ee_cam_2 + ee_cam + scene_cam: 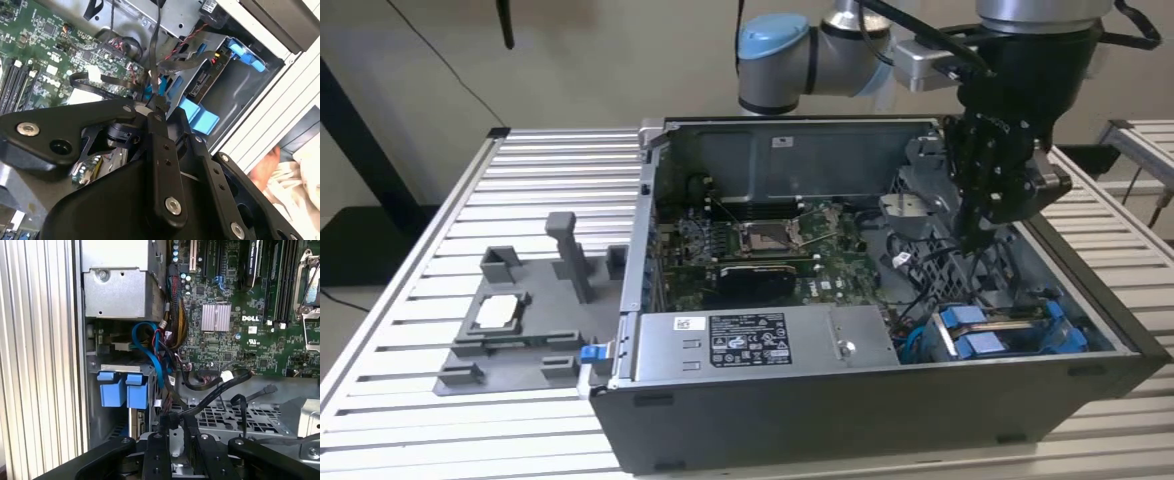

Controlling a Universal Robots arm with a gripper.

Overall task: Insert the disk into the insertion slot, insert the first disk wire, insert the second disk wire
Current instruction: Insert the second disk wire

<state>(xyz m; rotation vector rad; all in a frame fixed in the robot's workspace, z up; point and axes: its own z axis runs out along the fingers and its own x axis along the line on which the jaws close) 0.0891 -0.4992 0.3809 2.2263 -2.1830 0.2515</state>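
At about rim height over the computer case (720,420), the gripper (172,434) is pinched narrow on a black disk wire (170,419), holding its plug near the disk (122,390), which sits seated in the insertion slot (120,368), so cabling looks underway.

Black wire (170,418) between tight jaws, just beside blue carrier tabs (123,390).

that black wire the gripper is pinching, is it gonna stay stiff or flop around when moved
Likely floppy: in the first wrist view the black wire bends loosely away from the gripper. Probably light, since it is thin. Its plug end looks rigid, so it should hold its angle in the grip.
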